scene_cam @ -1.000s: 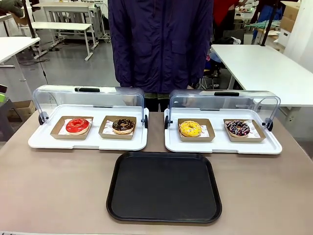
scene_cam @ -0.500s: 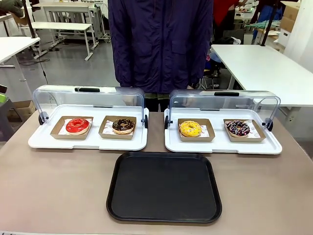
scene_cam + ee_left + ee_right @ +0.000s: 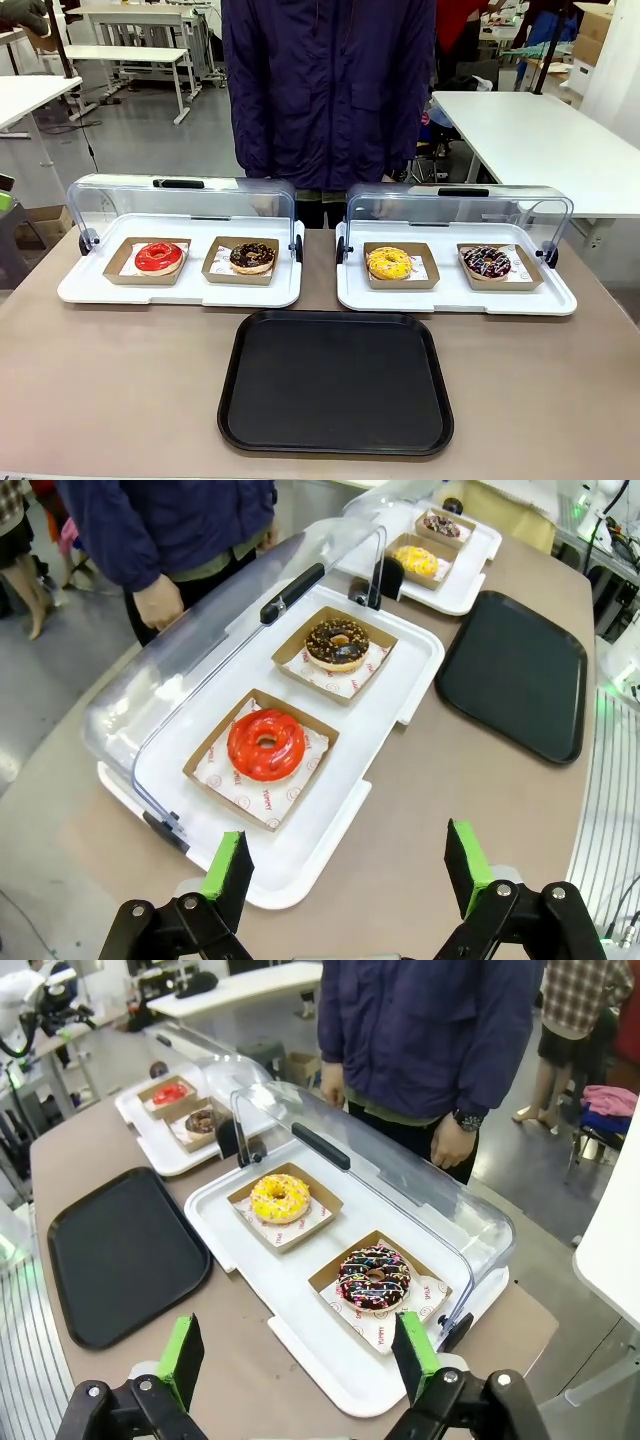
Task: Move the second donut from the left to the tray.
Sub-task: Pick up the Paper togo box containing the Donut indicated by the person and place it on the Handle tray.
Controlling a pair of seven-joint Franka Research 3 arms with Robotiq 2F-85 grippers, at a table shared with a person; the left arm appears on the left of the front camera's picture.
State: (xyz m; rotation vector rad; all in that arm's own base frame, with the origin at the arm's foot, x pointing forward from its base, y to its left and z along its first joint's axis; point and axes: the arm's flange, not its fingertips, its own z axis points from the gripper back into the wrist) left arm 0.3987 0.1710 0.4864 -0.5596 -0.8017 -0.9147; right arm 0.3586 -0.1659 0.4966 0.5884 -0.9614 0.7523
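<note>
The left gripper sits at the bottom of its wrist view, jaws spread wide and empty. The right gripper is likewise open, holding nothing. Just above the left one lies the red-glazed donut. The chocolate donut with pale sprinkles sits beyond it, upper centre, in its cardboard holder. The arm should pass over the red one, avoid the raised lid, pinch the holder's walls rather than the glaze, and carry it level to the black tray at right.
</note>
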